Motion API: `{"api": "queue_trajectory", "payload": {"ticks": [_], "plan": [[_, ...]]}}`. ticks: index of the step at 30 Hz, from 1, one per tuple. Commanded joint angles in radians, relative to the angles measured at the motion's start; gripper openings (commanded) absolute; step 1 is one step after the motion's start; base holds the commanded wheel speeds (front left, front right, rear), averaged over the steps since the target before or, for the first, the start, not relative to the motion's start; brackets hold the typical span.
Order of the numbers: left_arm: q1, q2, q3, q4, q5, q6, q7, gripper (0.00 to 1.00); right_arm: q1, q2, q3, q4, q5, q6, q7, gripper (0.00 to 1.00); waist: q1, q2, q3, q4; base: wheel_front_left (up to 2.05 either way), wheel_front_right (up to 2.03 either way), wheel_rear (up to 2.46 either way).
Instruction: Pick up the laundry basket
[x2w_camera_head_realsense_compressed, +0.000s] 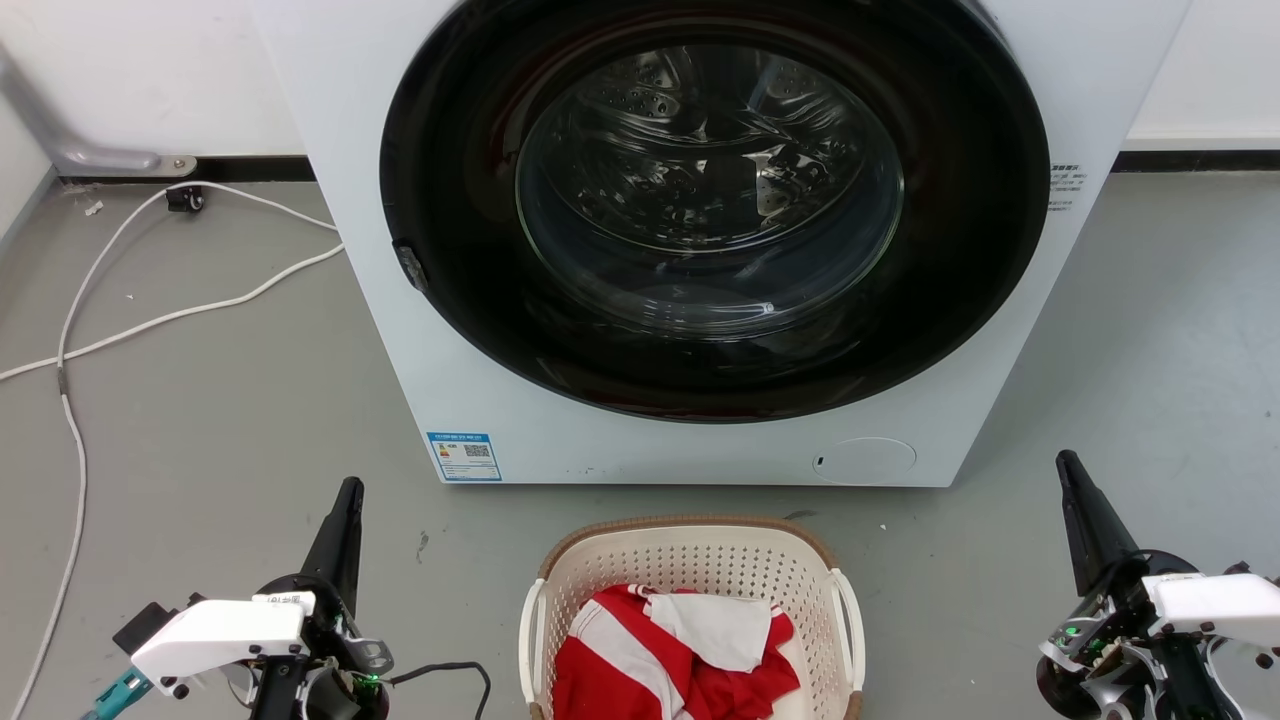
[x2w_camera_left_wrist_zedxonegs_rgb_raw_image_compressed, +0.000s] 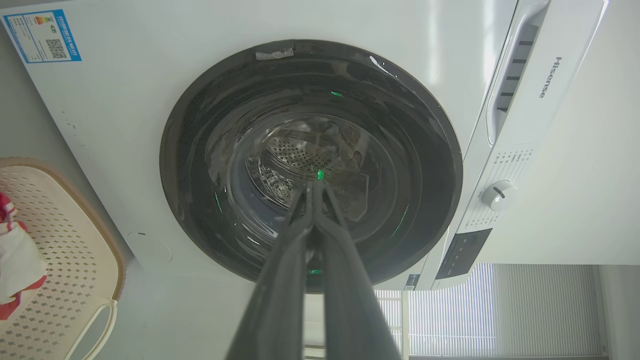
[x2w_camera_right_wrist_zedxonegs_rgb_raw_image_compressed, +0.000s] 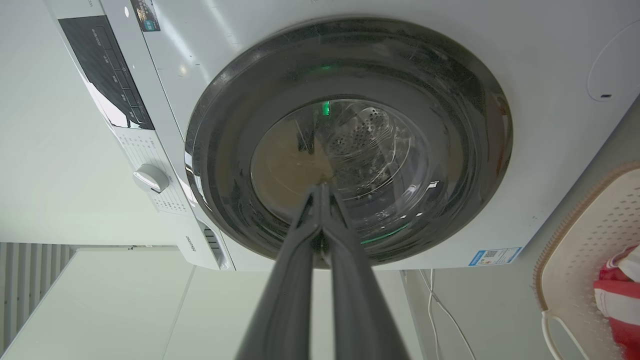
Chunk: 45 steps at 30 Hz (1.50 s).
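OK, pre-grasp stage: nothing gripped yet. Your left gripper (x2w_camera_head_realsense_compressed: 348, 495) sits low left, fingers pressed together, empty, well apart from the laundry basket (x2w_camera_head_realsense_compressed: 690, 562). The basket stands on the floor (x2w_camera_head_realsense_compressed: 250, 430) just in front of the washer (x2w_camera_head_realsense_compressed: 620, 450), bottom centre, holding a red-and-white striped garment (x2w_camera_head_realsense_compressed: 620, 650) and a white cloth (x2w_camera_head_realsense_compressed: 720, 630). Your right gripper (x2w_camera_head_realsense_compressed: 1068, 470) is low right, fingers likewise together, empty. Next, I'd judge: spread both, close in on the left handle (x2w_camera_head_realsense_compressed: 524, 640) and right handle (x2w_camera_head_realsense_compressed: 858, 630), lift level.
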Motion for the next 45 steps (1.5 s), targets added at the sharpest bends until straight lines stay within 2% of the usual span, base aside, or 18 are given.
{"api": "queue_trajectory", "payload": {"ticks": [1, 16, 17, 21, 33, 41, 45], "plan": [[-0.01, -0.001, 0.003, 0.001, 0.006, -0.004, 0.004, 0.0, -0.01, 0.004, -0.002, 0.001, -0.004, 0.0, 0.002, 0.0, 0.0, 0.0, 0.0, 0.0, 0.0, 0.0, 0.0], [-0.011, -0.003, 0.005, 0.002, 0.007, -0.004, 0.004, 0.0, -0.01, 0.004, -0.003, 0.001, -0.005, 0.0, 0.004, 0.0, 0.0, 0.0, 0.0, 0.0, 0.0, 0.0, 0.0], [0.0, -0.001, 0.002, 0.0, 0.002, 0.0, 0.002, 1.0, 0.0, 0.001, -0.001, 0.0, -0.001, 0.0, 0.0, 1.0, 0.0, 0.0, 0.0, 0.0, 0.0, 0.0, 0.0], [0.029, -0.008, -0.001, 0.032, 0.001, 0.0, 0.001, 1.0, 0.031, 0.004, 0.001, 0.031, -0.002, 0.0, -0.002, 1.0, 0.0, 0.0, 0.0, 0.0, 0.0, 0.0, 0.0], [0.059, -0.008, -0.012, -0.024, 0.052, 0.0, -0.064, 1.0, 0.047, 0.005, 0.033, -0.004, -0.059, 0.0, -0.067, 1.0, 0.0, 0.0, 0.0, -0.001, 0.0, 0.0, 0.0], [0.071, -0.007, 0.021, -0.031, 0.14, 0.001, -0.099, 1.0, 0.04, 0.005, 0.004, -0.014, -0.171, 0.0, -0.102, 1.0, 0.0, 0.0, 0.0, -0.002, 0.0, 0.0, 0.0], [0.071, -0.007, 0.033, -0.047, 0.19, 0.013, -0.115, 1.0, 0.036, 0.005, -0.003, -0.041, -0.275, 0.0, -0.118, 1.0, 0.0, 0.0, 0.001, -0.001, 0.0, 0.0, 0.0]]}}
